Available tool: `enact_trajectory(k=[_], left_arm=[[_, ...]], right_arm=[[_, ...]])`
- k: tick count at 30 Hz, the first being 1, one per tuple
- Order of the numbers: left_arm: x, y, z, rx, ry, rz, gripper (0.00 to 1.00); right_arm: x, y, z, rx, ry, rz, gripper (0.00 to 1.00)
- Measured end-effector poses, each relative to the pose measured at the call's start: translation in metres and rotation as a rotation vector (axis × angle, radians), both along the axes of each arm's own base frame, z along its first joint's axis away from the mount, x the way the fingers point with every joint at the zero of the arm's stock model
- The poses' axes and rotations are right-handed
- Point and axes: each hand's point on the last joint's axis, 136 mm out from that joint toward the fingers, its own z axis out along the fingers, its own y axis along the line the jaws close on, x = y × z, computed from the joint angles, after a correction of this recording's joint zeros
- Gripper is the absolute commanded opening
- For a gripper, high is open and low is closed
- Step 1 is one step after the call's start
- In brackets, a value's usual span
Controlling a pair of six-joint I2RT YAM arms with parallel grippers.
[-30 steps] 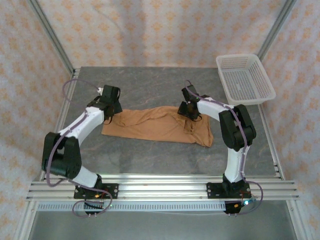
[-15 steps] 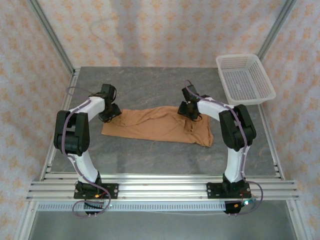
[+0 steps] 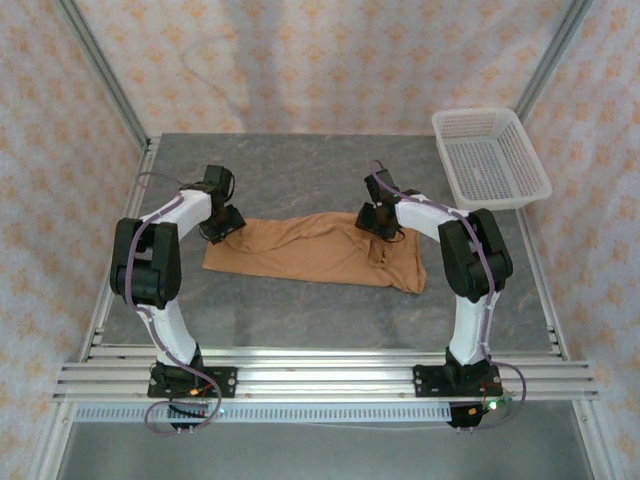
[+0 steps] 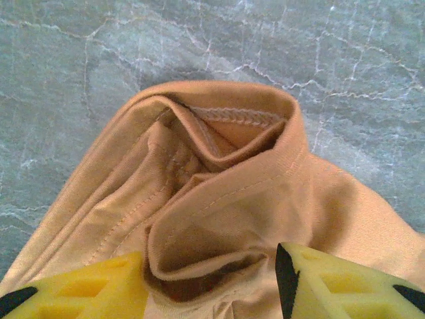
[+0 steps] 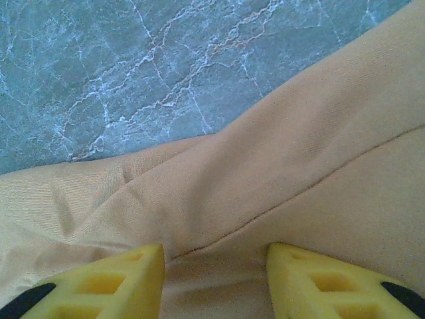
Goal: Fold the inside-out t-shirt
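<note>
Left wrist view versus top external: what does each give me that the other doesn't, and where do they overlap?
Left wrist: close detail of one end of the t-shirt, a rolled opening with a stitched hem, and a fold of fabric between the parted yellow fingers of the left gripper. Top external: the whole garment lying as a long bunched strip, the right gripper at its far edge, and a white basket at the far right corner of the table. Both: the orange-tan shirt on grey marbled tabletop, left gripper at its left end.
</note>
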Motion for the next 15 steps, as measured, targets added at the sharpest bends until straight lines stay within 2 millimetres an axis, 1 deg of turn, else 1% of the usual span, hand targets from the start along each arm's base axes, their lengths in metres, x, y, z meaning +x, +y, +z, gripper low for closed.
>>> enact_trajectory(k=[5, 8, 10, 12, 15], left_arm=[[-0.003, 0.001, 0.003, 0.003, 0.02, 0.0, 0.56], [-0.006, 0.004, 0.011, 0.035, 0.031, -0.006, 0.54], [-0.008, 0.006, 0.021, 0.071, 0.03, -0.016, 0.52], [-0.007, 0.003, 0.035, 0.108, 0.015, -0.038, 0.49], [0.004, -0.014, 0.053, 0.14, -0.028, -0.095, 0.44]], right_arm=[[0.0, 0.0, 0.0, 0.001, 0.0, 0.0, 0.45], [0.0, 0.0, 0.0, 0.001, 0.0, 0.0, 0.45], [0.0, 0.0, 0.0, 0.0, 0.0, 0.001, 0.45], [0.0, 0.0, 0.0, 0.0, 0.0, 0.001, 0.45], [0.0, 0.0, 0.0, 0.0, 0.001, 0.001, 0.44]])
